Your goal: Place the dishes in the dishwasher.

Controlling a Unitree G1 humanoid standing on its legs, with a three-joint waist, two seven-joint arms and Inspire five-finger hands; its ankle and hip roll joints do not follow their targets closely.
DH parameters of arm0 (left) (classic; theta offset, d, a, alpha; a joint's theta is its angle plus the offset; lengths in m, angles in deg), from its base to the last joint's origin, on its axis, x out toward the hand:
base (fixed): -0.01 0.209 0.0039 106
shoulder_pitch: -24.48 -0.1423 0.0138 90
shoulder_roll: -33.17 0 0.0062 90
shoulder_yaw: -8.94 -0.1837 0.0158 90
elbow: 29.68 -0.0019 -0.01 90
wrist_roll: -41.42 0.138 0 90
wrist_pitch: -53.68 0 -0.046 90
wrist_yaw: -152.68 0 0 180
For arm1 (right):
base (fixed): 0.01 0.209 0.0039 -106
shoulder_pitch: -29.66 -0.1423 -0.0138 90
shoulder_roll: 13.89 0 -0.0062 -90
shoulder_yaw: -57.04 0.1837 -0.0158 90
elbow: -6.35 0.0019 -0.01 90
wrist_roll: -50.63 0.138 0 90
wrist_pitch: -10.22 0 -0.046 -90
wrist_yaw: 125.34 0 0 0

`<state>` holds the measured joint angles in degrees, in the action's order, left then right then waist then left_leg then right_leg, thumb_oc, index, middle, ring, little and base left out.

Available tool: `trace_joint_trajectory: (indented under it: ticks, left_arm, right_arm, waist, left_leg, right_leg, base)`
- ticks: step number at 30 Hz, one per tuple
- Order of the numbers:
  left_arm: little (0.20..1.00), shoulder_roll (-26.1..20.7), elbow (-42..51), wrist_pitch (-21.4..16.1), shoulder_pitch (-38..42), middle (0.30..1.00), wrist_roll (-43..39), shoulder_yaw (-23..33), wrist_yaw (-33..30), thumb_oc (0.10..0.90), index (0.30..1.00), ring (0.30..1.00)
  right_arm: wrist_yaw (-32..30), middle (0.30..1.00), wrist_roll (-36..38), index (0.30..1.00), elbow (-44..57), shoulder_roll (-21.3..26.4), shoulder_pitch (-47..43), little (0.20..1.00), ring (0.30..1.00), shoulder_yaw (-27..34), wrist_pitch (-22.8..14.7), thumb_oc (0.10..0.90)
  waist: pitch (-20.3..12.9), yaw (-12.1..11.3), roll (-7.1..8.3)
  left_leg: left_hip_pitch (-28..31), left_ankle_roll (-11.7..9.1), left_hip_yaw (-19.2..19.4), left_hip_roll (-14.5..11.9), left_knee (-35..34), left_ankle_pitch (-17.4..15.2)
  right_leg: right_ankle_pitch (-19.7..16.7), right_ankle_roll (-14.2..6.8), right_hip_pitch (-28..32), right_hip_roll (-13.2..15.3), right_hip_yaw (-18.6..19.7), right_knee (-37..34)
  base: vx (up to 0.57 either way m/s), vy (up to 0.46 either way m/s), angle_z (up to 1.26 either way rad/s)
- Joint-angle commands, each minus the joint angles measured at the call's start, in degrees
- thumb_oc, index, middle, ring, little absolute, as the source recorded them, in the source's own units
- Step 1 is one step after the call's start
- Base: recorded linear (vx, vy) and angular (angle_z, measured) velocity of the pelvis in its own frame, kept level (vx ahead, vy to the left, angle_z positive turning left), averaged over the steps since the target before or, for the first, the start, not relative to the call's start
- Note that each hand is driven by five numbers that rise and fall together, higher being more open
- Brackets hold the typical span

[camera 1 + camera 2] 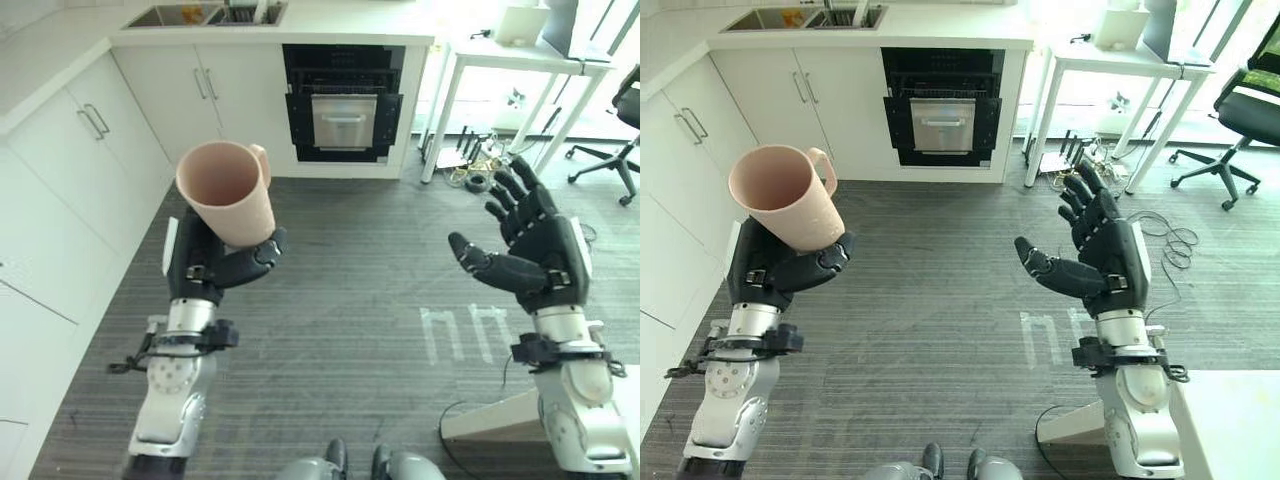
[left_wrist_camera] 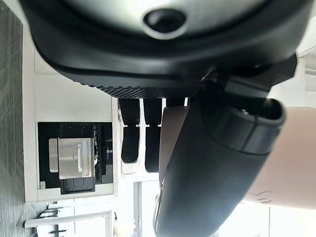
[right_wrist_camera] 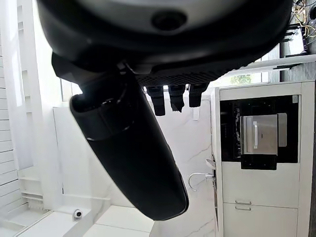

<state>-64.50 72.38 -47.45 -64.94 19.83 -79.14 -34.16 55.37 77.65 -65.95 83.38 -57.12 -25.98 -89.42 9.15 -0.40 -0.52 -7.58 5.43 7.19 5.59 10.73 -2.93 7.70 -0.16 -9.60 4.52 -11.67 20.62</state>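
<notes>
A pale pink mug [image 1: 228,191] with a handle is held up above the grey floor, its mouth tilted toward me and showing nothing inside. My left hand [image 1: 215,262] is shut on its lower body, thumb across the front; the mug [image 2: 289,158] shows past the thumb in the left wrist view. My right hand [image 1: 535,250] hovers open at the right, fingers spread, holding nothing. The dishwasher [image 1: 343,105], black-framed with a steel front panel, stands open in the white cabinet run straight ahead, well beyond both hands.
White cabinets [image 1: 60,190] line the left side, and a sink [image 1: 205,14] sits in the counter at the back. A white table [image 1: 520,60] stands at the back right with cables [image 1: 472,175] beneath it. An office chair [image 1: 620,140] is at the far right.
</notes>
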Motion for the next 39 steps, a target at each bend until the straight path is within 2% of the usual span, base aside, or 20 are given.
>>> trace_joint_trajectory:
  ticks: [1, 4, 5, 8, 11, 16, 23, 29, 30, 31, 32, 33, 34, 35, 36, 37, 39]
  left_arm:
    - [0.3, -1.78, 6.82, -5.45, 2.78, 0.3, 0.41, 2.25, 0.08, 0.4, 0.3, 0.3]
    - [0.3, -1.68, 7.05, -5.83, 2.11, 0.3, 0.43, 2.65, 0.54, 0.4, 0.3, 0.3]
    - [0.3, -1.52, 6.08, -6.85, 0.11, 0.3, 0.27, -4.2, -0.07, 0.4, 0.3, 0.3]
    - [0.3, -0.98, 6.42, -6.6, -0.19, 0.3, 0.79, -3.91, 0.03, 0.4, 0.3, 0.3]
    - [0.3, -1.28, 5.3, -7.12, -0.48, 0.3, -0.15, -3.58, -0.21, 0.4, 0.3, 0.3]
    - [0.3, -1.0, 4.54, -6.83, -0.07, 0.3, -1.14, -3.23, 1.91, 0.4, 0.3, 0.3]
    - [0.3, -1.66, 4.68, -6.91, 0.02, 0.3, -2.35, -1.91, 3.65, 0.4, 0.3, 0.3]
    - [0.3, -1.77, 4.43, -7.21, -0.36, 0.3, -2.85, -1.18, 4.15, 0.4, 0.3, 0.3]
    - [0.3, -1.86, 4.75, -7.52, -0.5, 0.3, -2.78, -1.22, 3.86, 0.4, 0.3, 0.3]
    - [0.3, -1.71, 4.95, -8.2, -0.11, 0.3, -2.03, -1.49, 3.28, 0.4, 0.3, 0.3]
    - [0.3, -1.41, 4.71, -8.47, 0.02, 0.3, -1.72, -1.69, 3.18, 0.4, 0.3, 0.3]
    - [0.3, -1.09, 4.18, -8.7, 0.0, 0.3, -1.66, -1.78, 3.2, 0.4, 0.3, 0.3]
    - [0.3, -0.93, 3.22, -9.64, -0.9, 0.3, -1.62, -1.39, 3.37, 0.4, 0.3, 0.3]
    - [0.3, -0.94, 3.11, -9.82, -1.19, 0.3, -1.36, -1.34, 3.2, 0.4, 0.3, 0.3]
    - [0.3, -1.55, 3.27, -10.03, -2.12, 0.3, -1.53, -1.34, 1.78, 0.4, 0.3, 0.3]
    - [0.3, -2.07, 3.44, -10.15, -2.57, 0.3, -2.24, -1.26, 1.05, 0.4, 0.3, 0.3]
    - [0.3, -2.39, 3.74, -10.54, -3.84, 0.3, -3.14, -1.06, 0.15, 0.4, 0.3, 0.3]
  right_arm:
    - [0.19, 0.9, -0.87, 0.9, 4.08, 0.37, -3.54, 0.9, 0.9, 0.15, -5.36, 0.8]
    - [0.25, 0.9, -1.81, 0.9, 4.17, 0.09, -3.0, 0.9, 0.9, -0.07, -5.63, 0.8]
    - [3.77, 0.9, 1.5, 0.9, 1.25, 3.16, -1.51, 0.9, 0.9, -4.26, -5.32, 0.8]
    - [5.49, 0.9, 4.15, 0.9, 2.38, 2.2, 0.37, 0.9, 0.9, -3.41, -5.82, 0.8]
    - [6.41, 0.9, 2.49, 0.9, 2.76, 2.01, 1.59, 0.9, 0.9, -2.93, -5.9, 0.8]
    - [4.85, 0.9, 0.25, 0.9, 2.91, 1.31, 1.34, 0.9, 0.9, -2.52, -5.05, 0.8]
    - [5.03, 0.9, 0.28, 0.9, 2.58, 1.28, 1.71, 0.9, 0.9, -1.75, -4.34, 0.8]
    - [4.49, 0.9, 0.69, 0.9, 2.11, 0.97, 1.83, 0.9, 0.9, -1.27, -3.61, 0.8]
    - [4.68, 0.9, 1.28, 0.9, 2.38, 1.64, 1.76, 0.9, 0.9, -1.14, -3.42, 0.8]
    - [4.45, 0.9, 1.48, 0.9, 1.95, 2.89, 1.28, 0.9, 0.9, -1.09, -4.1, 0.8]
    - [4.09, 0.9, 1.44, 0.9, 1.17, 3.06, 1.0, 0.9, 0.9, -1.16, -4.47, 0.8]
    - [3.83, 0.9, 1.47, 0.9, 0.3, 2.99, 0.59, 0.9, 0.9, -1.36, -4.81, 0.8]
    - [5.06, 0.9, 2.27, 0.9, -0.13, 2.44, 0.11, 0.9, 0.9, -1.43, -5.0, 0.8]
    - [5.52, 0.9, 2.12, 0.9, -0.09, 2.19, 0.08, 0.9, 0.9, -1.53, -4.94, 0.8]
    - [6.63, 0.9, 0.32, 0.9, 0.55, 1.86, 0.33, 0.9, 0.9, -2.1, -4.45, 0.8]
    - [6.73, 0.9, -0.16, 0.9, 0.77, 2.11, 0.69, 0.9, 0.9, -2.47, -4.56, 0.8]
    - [6.88, 0.9, -0.03, 0.9, 0.38, 2.63, 1.22, 0.9, 0.9, -3.39, -5.31, 0.8]
  waist:
    - [-6.3, 0.01, 0.51]
    - [-6.4, -0.08, 0.4]
    - [-0.94, 1.52, 1.2]
    - [-2.44, 2.29, 1.16]
    - [-3.4, 2.68, 1.18]
    - [-5.27, 2.75, 0.94]
    - [-5.8, 2.73, 0.77]
    - [-5.57, 2.99, 0.88]
    - [-4.97, 2.87, 1.28]
    - [-2.72, 1.52, 3.95]
    - [-1.24, 1.03, 4.21]
    - [-0.16, 0.83, 3.8]
    - [0.85, 0.87, 1.72]
    - [0.99, 0.87, 0.93]
    - [0.84, 0.68, -1.11]
    - [0.91, 0.07, -1.65]
    - [0.8, -1.55, -1.9]
  left_leg:
    - [-0.12, -5.46, -1.24, -5.02, 6.46, -10.26]
    - [-0.07, -5.48, -1.4, -5.04, 6.46, -10.27]
    - [2.8, -5.72, 5.52, -8.51, 6.46, -10.88]
    - [2.24, -5.44, 5.15, -7.72, 6.46, -10.93]
    - [1.89, -5.38, 5.69, -7.47, 6.46, -10.9]
    - [0.85, -5.62, 3.94, -6.72, 6.46, -10.48]
    - [1.36, -5.29, 3.03, -6.54, 6.46, -10.55]
    - [3.67, -5.75, 3.34, -7.47, 6.46, -10.7]
    - [5.28, -6.71, 4.81, -7.95, 6.46, -7.83]
    - [5.54, -9.2, 6.44, -7.25, 7.37, 3.14]
    - [2.42, -10.1, 6.38, -8.24, 10.32, 6.21]
    - [0.05, -10.19, 6.87, -9.36, 9.51, 7.4]
    - [-2.71, -9.65, 8.9, -12.15, 6.46, 4.72]
    - [-4.2, -9.67, 9.15, -13.22, 6.46, 3.79]
    - [-9.49, -9.91, 8.97, -15.42, 6.46, 3.08]
    - [-13.14, -10.38, 7.1, -15.52, 6.46, 4.25]
    - [-20.44, -10.91, 0.27, -14.02, 6.46, 5.1]
  right_leg:
    - [3.76, -5.54, 3.52, 1.69, 0.32, -3.43]
    - [3.91, -5.52, 3.66, 1.72, 0.19, -3.43]
    - [5.23, -4.12, 6.74, 0.84, -1.8, -3.43]
    - [4.74, -4.6, 5.58, -0.17, -0.28, -3.43]
    - [4.6, -4.71, 4.97, -0.14, -0.19, -3.43]
    - [4.23, -5.02, 3.94, 0.02, 0.09, -3.43]
    - [4.67, -4.68, 4.88, -0.27, 0.2, -3.43]
    - [5.22, -3.76, 5.84, -1.22, 0.13, -3.43]
    - [5.45, -3.07, 6.35, -1.18, -0.1, -3.43]
    - [5.9, -1.13, 7.81, 0.6, -0.18, -3.43]
    - [5.93, -0.46, 8.72, 0.4, -0.2, -3.43]
    - [5.98, -0.26, 9.35, -0.37, 0.08, -3.43]
    - [6.55, -1.35, 10.64, -2.09, 0.3, -3.43]
    - [6.68, -1.78, 11.06, -2.66, 0.36, -3.43]
    - [7.3, -2.68, 12.54, -4.06, 1.3, -3.43]
    - [7.79, -2.77, 13.78, -4.65, 2.36, -3.43]
    - [9.65, -2.18, 16.17, -5.56, 5.57, -3.43]
  base:
    - [-0.01, -0.031, 0.13]
    - [-0.01, -0.04, 0.04]
    - [-0.06, -0.024, 0.02]
    - [-0.09, -0.014, -0.13]
    - [0.0, -0.006, 0.02]
    - [-0.02, -0.031, 0.11]
    - [0.05, -0.052, 0.13]
    - [0.13, -0.116, 0.1]
    - [0.22, -0.222, 0.01]
    - [0.2, -0.228, -0.1]
    - [0.2, -0.189, -0.17]
    - [0.3, 0.025, -0.02]
    - [0.36, 0.099, 0.17]
    - [0.59, 0.225, 0.14]
    - [0.56, 0.206, 0.0]
    - [0.68, 0.249, -0.05]
    - [0.68, 0.242, -0.22]
